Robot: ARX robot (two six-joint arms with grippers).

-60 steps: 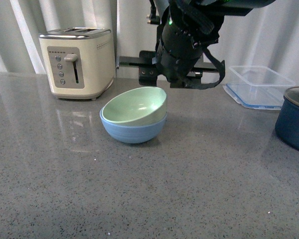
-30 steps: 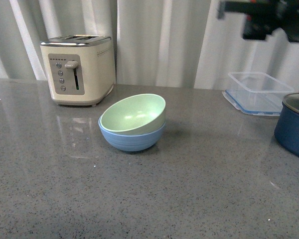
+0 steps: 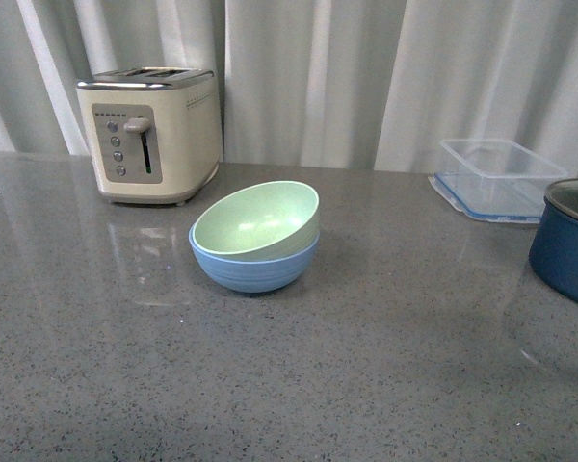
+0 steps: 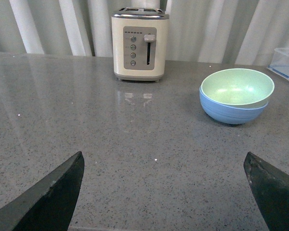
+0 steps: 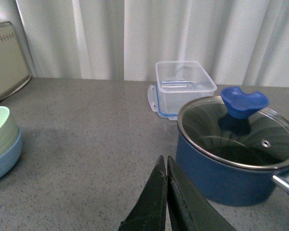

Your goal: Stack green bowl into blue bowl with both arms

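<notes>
Counter (image 3: 385, 385): no arm is seen here in the front view.
Blue bowl (image 3: 255, 269): set near the toaster (image 3: 152, 130).
Green bowl (image 3: 255, 219): nested inside but tilted; it could be tipped out by any nudge, though its seating probably cannot be judged fully.
Left gripper (image 4: 166, 192): spread wide, empty.
Right gripper (image 5: 166, 195): fingers pressed together, nothing held.

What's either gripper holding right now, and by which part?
Nothing. The left gripper is wide open over bare counter; the right gripper has its fingers shut together on nothing. The green bowl sits free in the blue bowl.
</notes>
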